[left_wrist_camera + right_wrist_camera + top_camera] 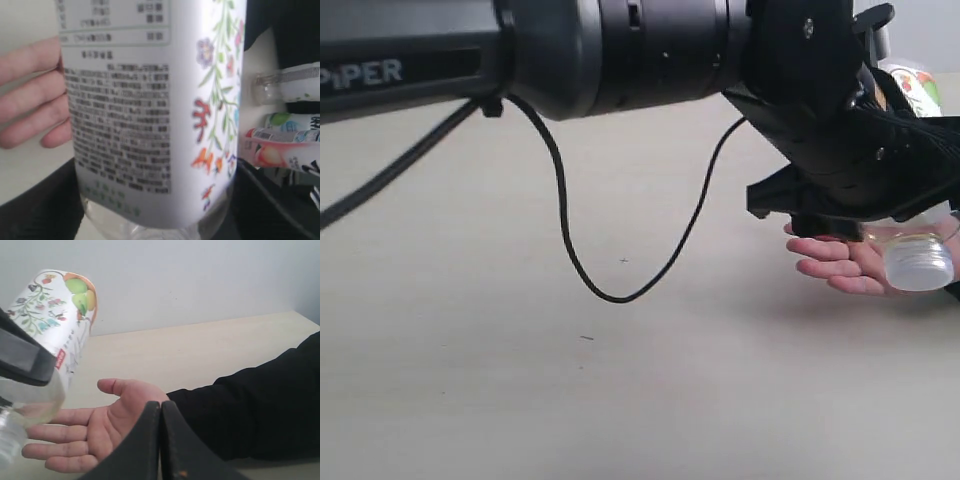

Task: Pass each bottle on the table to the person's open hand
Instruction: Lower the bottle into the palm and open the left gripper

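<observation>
Far left of the exterior view: black arm (520, 50) with "PIPER" lettering fills the top edge and is cut off by the frame. Its black cable (620, 290) hangs in a loop over the table (520, 400), pale beige with a few dark specks. The arm reaches across to the right.

Far right: left gripper (895, 185) pinches the floral bottle (917, 88) around its label. The gripper body hides the bottle's middle; only the label top and the clear lower end show. The bottle is clear plastic with a white label, coloured flowers, green stems, a fruit print and a dense grey text block on one side. It is tilted, clear ridged end lowest. Cap not made out in any view. It hangs over the person's open hand (840, 262), palm up, fingers pointing left, low over the table's right side. Whether the clear end touches the palm cannot be told. The wrist is cut off there; the right wrist view shows a dark sleeve (250, 410).

In the left wrist view the floral bottle fills the frame, blurred. Past it three more lie on their sides, partly hidden: white bottle with dark print (295, 82), green-white bottle (290, 121), pink-white bottle (280, 152). What they rest on is unclear.

Right gripper (160, 440): fingers pressed together, nothing between, close by the hand's wrist. It is not made out in the exterior view.
</observation>
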Available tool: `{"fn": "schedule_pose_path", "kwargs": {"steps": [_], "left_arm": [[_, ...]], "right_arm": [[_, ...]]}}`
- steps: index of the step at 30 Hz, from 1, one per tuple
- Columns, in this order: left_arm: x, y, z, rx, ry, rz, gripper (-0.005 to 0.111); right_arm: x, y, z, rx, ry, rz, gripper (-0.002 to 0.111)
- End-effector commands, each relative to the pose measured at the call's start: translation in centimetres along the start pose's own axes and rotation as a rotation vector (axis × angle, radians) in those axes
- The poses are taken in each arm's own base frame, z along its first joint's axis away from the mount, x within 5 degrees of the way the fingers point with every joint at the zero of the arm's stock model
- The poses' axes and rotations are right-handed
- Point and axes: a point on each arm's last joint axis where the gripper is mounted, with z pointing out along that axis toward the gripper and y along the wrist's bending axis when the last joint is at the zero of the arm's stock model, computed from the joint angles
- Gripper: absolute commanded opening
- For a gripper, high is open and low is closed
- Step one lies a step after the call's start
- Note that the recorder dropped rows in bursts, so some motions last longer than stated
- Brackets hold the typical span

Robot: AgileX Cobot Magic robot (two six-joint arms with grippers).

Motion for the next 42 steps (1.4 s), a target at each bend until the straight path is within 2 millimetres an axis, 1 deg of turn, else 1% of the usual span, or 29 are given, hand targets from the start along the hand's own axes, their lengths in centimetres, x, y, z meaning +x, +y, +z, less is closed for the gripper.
{"fn": "schedule_pose_path", "kwargs": {"steps": [1,5,8,10,13,18,20,23,26,29,34,39,40,42], "left_arm": [[0.3,0.7,2.9,0.042,-0.004,-0.093,0.0],[0.6,1.7,5.0,0.038,0.0,-0.131,0.0],[0.7,2.0,5.8,0.041,0.008,-0.159,0.0],[0.9,2.3,6.2,0.035,0.015,-0.167,0.004],[1.0,2.5,6.6,0.032,0.023,-0.178,0.018],[1.0,2.5,6.6,0.032,0.023,-0.168,0.053],[1.0,2.5,6.6,0.031,0.022,-0.165,0.063],[1.0,2.6,6.6,0.027,0.02,-0.153,0.075],[1.0,2.6,6.6,0.028,0.02,-0.142,0.082],[1.0,2.6,6.6,0.028,0.02,-0.127,0.086],[0.9,2.5,6.4,0.031,0.017,-0.099,0.085],[0.6,2.1,5.7,0.04,0.003,-0.045,0.085],[0.4,2.2,5.6,0.041,-0.002,-0.038,0.084],[0.1,2.5,5.5,0.036,-0.004,-0.045,0.076]], "right_arm": [[0.0,0.0,0.0,-0.004,-0.009,-0.004,0.0],[0.0,0.0,0.0,-0.004,-0.009,-0.004,0.0],[0.0,0.0,0.0,-0.004,-0.009,-0.004,0.0],[0.0,0.0,0.0,-0.004,-0.009,-0.004,0.0],[0.0,0.0,0.0,-0.004,-0.009,-0.004,0.0],[0.0,0.0,0.0,-0.004,-0.009,-0.004,0.0],[0.0,0.0,0.0,-0.004,-0.009,-0.004,0.0],[0.0,0.0,0.0,-0.004,-0.009,-0.004,0.0],[0.0,0.0,0.0,-0.004,-0.009,-0.004,0.0],[0.0,0.0,0.0,-0.004,-0.009,-0.004,0.0],[0.0,0.0,0.0,-0.004,-0.009,-0.004,0.0],[0.0,0.0,0.0,-0.004,-0.009,-0.004,0.0],[0.0,0.0,0.0,-0.004,-0.009,-0.004,0.0],[0.0,0.0,0.0,-0.004,-0.009,-0.004,0.0]]}}
